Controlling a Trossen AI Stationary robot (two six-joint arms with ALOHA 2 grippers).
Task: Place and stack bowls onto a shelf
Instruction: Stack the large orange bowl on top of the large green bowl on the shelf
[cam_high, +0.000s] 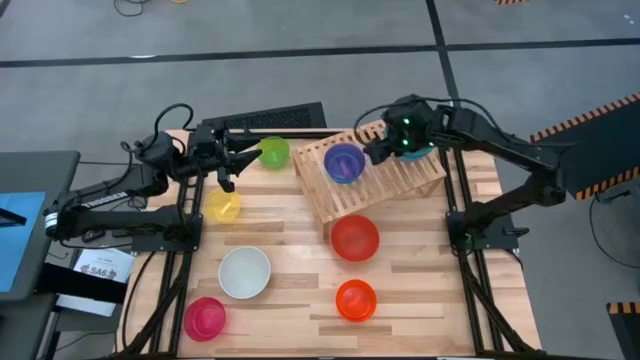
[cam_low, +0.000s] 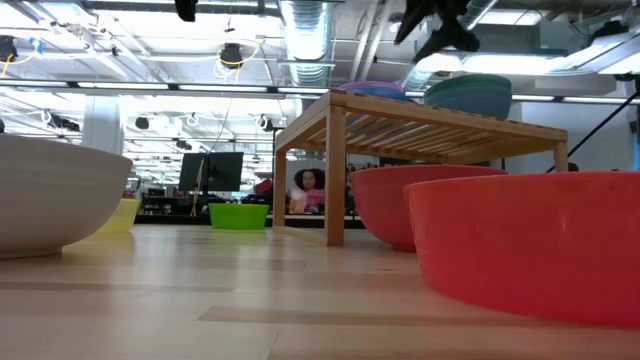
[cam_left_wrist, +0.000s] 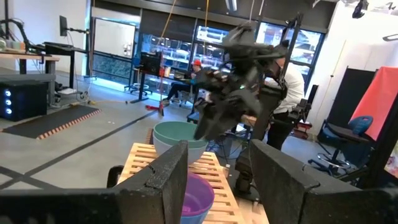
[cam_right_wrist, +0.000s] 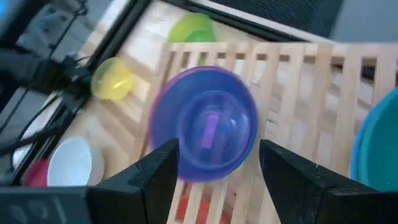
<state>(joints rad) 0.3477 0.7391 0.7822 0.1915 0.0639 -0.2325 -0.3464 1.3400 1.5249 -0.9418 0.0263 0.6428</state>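
The slatted wooden shelf (cam_high: 385, 185) stands at the table's far right. On it sit a purple bowl (cam_high: 343, 162) (cam_right_wrist: 205, 124) and a teal bowl (cam_high: 418, 152) (cam_right_wrist: 380, 140), both upright. My right gripper (cam_high: 380, 150) (cam_right_wrist: 217, 155) hovers open above the shelf, between these two bowls, touching neither. My left gripper (cam_high: 236, 162) (cam_left_wrist: 217, 171) is open over the table's far left, next to the green bowl (cam_high: 273, 152), and points toward the shelf. Yellow (cam_high: 223, 207), white (cam_high: 244, 272), pink (cam_high: 204, 318), red (cam_high: 355, 238) and orange (cam_high: 355, 300) bowls rest upright on the tabletop.
The red bowl sits just in front of the shelf's near edge. A black mat (cam_high: 285, 117) lies beyond the table's far edge behind the green bowl. Bare wood shows in the table's middle and near right. People (cam_left_wrist: 283, 87) are in the room beyond.
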